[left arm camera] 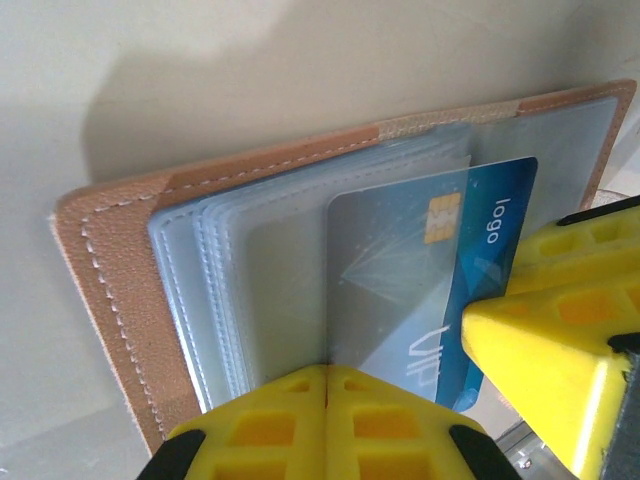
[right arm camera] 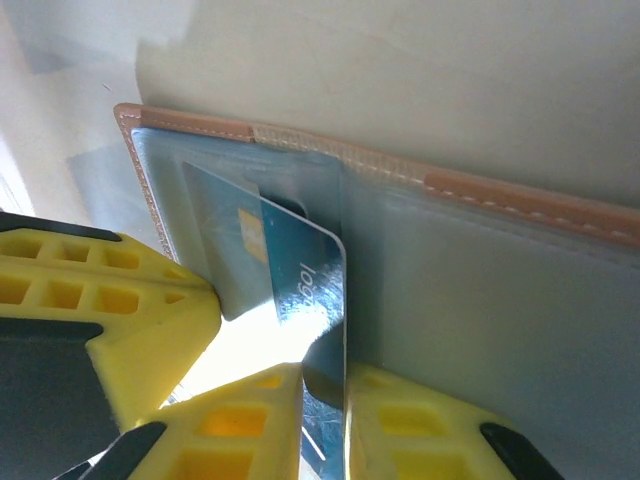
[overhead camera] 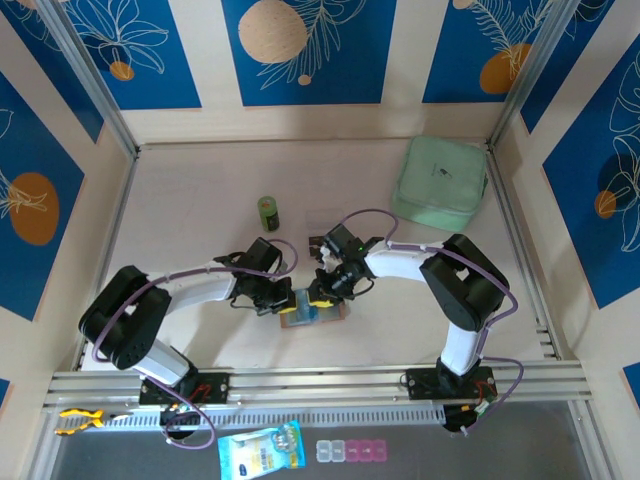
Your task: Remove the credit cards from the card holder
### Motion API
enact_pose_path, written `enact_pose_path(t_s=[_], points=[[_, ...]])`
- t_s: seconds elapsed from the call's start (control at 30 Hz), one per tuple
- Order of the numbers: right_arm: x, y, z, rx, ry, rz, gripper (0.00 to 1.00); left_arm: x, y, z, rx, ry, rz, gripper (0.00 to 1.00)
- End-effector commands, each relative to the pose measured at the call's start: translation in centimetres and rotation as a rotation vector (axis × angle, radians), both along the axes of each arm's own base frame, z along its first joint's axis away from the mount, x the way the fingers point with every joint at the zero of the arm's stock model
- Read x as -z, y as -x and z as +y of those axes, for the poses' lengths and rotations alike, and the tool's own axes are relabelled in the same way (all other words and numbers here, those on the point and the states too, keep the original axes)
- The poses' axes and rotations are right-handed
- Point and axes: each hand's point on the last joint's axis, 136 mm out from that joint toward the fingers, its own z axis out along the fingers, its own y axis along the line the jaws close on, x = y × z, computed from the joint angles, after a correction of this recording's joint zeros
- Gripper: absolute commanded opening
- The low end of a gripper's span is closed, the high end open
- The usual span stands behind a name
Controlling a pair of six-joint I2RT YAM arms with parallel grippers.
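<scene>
The card holder (overhead camera: pixel 300 322) lies open on the table between both arms, tan leather rim (left arm camera: pixel 110 290) around clear grey pockets (right arm camera: pixel 490 310). A blue credit card (left arm camera: pixel 435 260) with a gold chip sticks partway out of a pocket. My right gripper (right arm camera: pixel 325 400) is closing on the edge of this blue card (right arm camera: pixel 305 275). My left gripper (left arm camera: pixel 327 372) is shut, its yellow tips pressed together against the clear pockets beside the card. In the top view the left gripper (overhead camera: pixel 290 300) and right gripper (overhead camera: pixel 322 292) meet over the holder.
A mint-green case (overhead camera: pixel 440 180) lies at the back right. A small green can (overhead camera: pixel 268 212) stands behind the left arm, and a small dark flat thing (overhead camera: pixel 315 241) lies behind the grippers. A blue packet (overhead camera: pixel 260 450) and a pill box (overhead camera: pixel 350 452) sit below the rail.
</scene>
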Motion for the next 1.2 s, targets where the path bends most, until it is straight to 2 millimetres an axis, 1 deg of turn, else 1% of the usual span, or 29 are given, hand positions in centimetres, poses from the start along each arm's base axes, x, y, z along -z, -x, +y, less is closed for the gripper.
enact_pose_path(t_s=[0.0, 0.07, 0.33, 0.57, 0.77, 0.87, 0.97, 1.17], points=[[-0.9, 0.2, 0.0, 0.003, -0.029, -0.001, 0.16, 1.0, 0.7, 0.7, 0.007, -0.04, 0.027, 0.0], [-0.9, 0.1, -0.3, 0.004, -0.022, -0.006, 0.13, 1.0, 0.8, 0.7, 0.007, -0.041, 0.027, 0.0], [-1.8, -0.1, -1.9, 0.014, 0.003, -0.037, 0.12, 0.4, 0.3, 0.7, 0.007, -0.041, 0.004, 0.0], [-3.5, -0.5, -2.9, 0.007, 0.003, -0.088, 0.1, -0.2, 0.0, 0.3, 0.01, -0.022, -0.016, 0.01], [-5.5, -1.7, -3.7, -0.03, 0.018, -0.168, 0.09, -1.1, -0.5, -0.3, 0.016, 0.01, -0.041, 0.03], [-6.6, -2.5, -4.3, -0.082, 0.037, -0.234, 0.08, -1.7, -0.8, -0.5, 0.018, 0.016, -0.06, 0.04], [-7.8, -3.2, -4.8, -0.175, 0.049, -0.318, 0.08, -2.4, -1.1, -0.6, 0.018, 0.029, -0.078, 0.05], [-9.2, -4.7, -6.1, -0.435, 0.112, -0.514, 0.06, -3.3, -1.6, -0.3, 0.01, 0.026, -0.122, 0.09]])
